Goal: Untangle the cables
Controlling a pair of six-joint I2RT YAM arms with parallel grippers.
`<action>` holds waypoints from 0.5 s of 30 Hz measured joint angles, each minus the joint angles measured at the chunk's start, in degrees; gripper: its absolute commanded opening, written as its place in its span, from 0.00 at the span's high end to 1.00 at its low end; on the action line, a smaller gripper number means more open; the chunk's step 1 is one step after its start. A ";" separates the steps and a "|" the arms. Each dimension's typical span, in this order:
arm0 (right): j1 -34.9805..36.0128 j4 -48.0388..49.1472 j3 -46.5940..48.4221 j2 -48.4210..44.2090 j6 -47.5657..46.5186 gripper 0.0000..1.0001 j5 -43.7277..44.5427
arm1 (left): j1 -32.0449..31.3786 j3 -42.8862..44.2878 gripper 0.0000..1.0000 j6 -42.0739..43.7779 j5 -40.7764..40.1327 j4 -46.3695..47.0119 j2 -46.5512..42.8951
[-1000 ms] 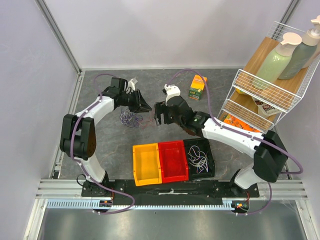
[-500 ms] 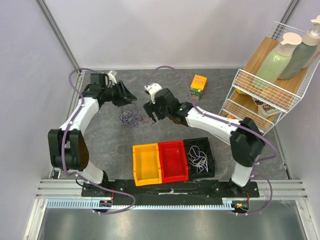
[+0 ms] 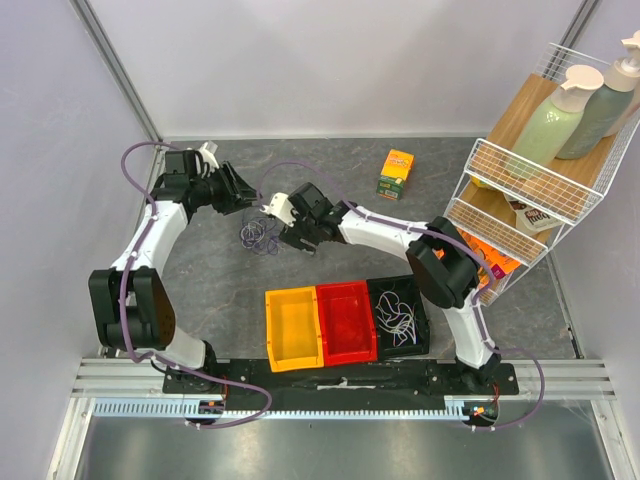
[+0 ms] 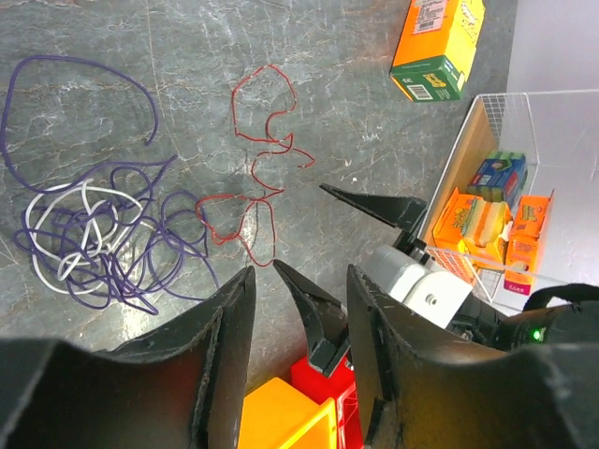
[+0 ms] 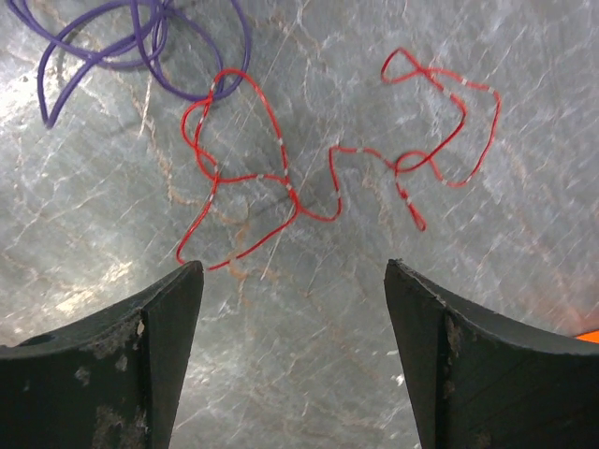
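A tangle of purple and white cables (image 3: 258, 236) lies on the grey table; it also shows in the left wrist view (image 4: 86, 245). A loose red cable (image 5: 298, 176) lies just to its right, apart from the white one and touching a purple loop (image 5: 140, 42) at one end; it also shows in the left wrist view (image 4: 259, 170). My right gripper (image 3: 288, 232) hovers open and empty right above the red cable (image 5: 295, 273). My left gripper (image 3: 250, 193) is open and empty, raised behind the tangle (image 4: 299, 281).
Yellow (image 3: 293, 325), red (image 3: 346, 320) and black (image 3: 404, 340) bins stand in a row near the front; the black one holds several cables. An orange and green box (image 3: 397, 172) stands at the back. A wire shelf (image 3: 520, 190) with bottles fills the right side.
My right gripper has come down to above the red cable. My left gripper has pulled back to the left, away from the tangle.
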 measured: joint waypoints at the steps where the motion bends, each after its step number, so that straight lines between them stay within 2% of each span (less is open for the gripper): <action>1: -0.11 0.00 0.76 0.50 -1.07 0.13 -0.20 | 0.31 -0.07 0.50 -0.13 0.37 0.07 0.02; 9: -2.05 0.02 6.51 6.27 -5.27 0.15 -2.69 | 0.98 -0.42 0.50 -0.70 1.25 0.48 0.11; 15: -2.89 0.28 9.73 9.60 -5.62 0.27 -4.37 | 0.98 -0.63 0.51 -0.76 1.86 0.90 0.37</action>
